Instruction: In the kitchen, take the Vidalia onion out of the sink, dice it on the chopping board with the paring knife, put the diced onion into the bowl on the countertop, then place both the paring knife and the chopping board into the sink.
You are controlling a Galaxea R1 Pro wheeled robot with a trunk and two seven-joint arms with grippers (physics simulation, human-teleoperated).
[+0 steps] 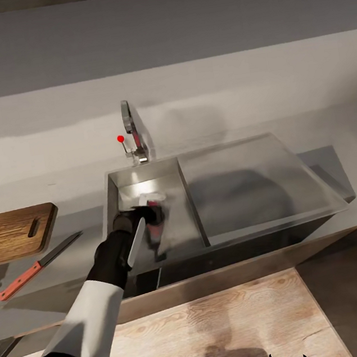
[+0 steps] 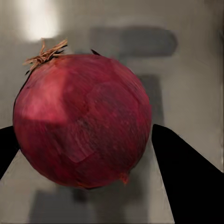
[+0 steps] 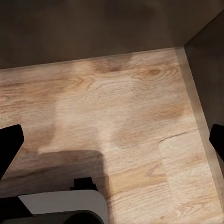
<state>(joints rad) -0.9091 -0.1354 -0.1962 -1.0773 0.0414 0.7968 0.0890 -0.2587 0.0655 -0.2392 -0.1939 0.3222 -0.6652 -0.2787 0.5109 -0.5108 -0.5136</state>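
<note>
Jaws of our left gripper (image 2: pixel 86 154) stand wide, the onion (image 2: pixel 83 119) between them; we centre, then close gently.

White-shelled left forearm (image 1: pixel 91 321) with black wrist and black hand (image 1: pixel 143 212)

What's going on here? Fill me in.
The robot's left gripper is down in the sink, its fingers spread on either side of the red-skinned onion on the basin floor; whether they are pressing it yet I cannot tell. The chopping board and the paring knife lie untouched on the countertop to the robot's left of the sink. The right gripper is open over the wooden floor.
</note>
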